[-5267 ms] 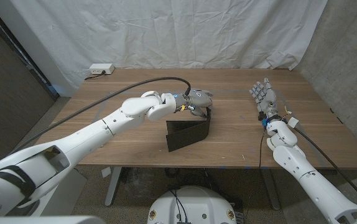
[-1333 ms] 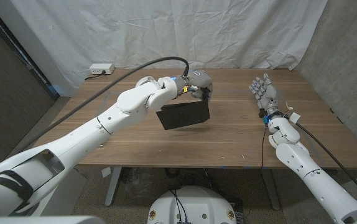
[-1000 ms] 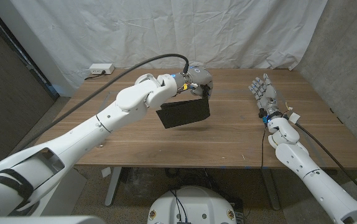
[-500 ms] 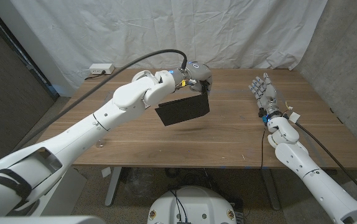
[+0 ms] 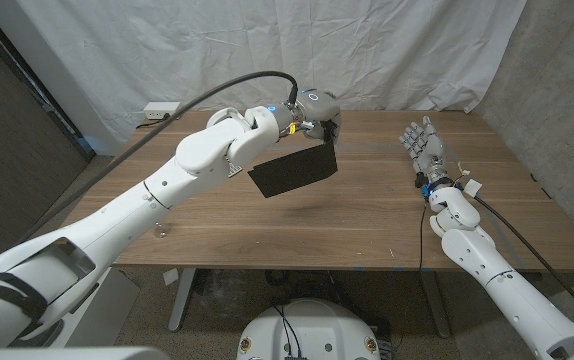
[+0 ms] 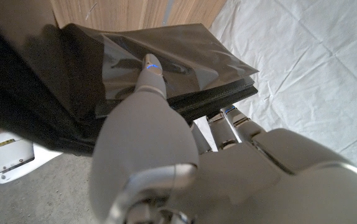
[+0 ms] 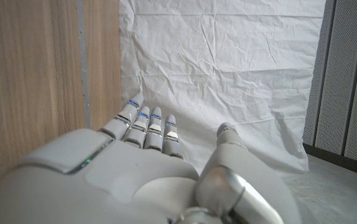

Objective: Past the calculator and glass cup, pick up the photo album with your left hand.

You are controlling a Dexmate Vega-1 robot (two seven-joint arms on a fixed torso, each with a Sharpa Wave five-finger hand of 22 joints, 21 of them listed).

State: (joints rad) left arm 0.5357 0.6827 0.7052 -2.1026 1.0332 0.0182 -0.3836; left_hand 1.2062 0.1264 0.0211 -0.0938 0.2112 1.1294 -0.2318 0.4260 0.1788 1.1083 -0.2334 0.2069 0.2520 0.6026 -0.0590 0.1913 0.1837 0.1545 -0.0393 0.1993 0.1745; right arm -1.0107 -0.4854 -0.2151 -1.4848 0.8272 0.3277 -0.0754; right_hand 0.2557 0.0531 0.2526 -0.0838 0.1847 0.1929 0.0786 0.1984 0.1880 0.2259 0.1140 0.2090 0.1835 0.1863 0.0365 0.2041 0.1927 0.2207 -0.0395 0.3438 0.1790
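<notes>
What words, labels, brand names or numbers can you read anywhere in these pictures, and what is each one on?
No text can be read.
The photo album held by the left hand: plain dark cover, no print visible.
A small tag by the right hand, at its wrist: too small to read.
The white power strip at the table's far corner: no legible marking.

Photo album (image 5: 291, 171) aloft over the surface (image 5: 367, 225), under the left robot hand (image 5: 316, 110) — right robot hand (image 5: 423, 150) well apart, near the right edge.
</notes>
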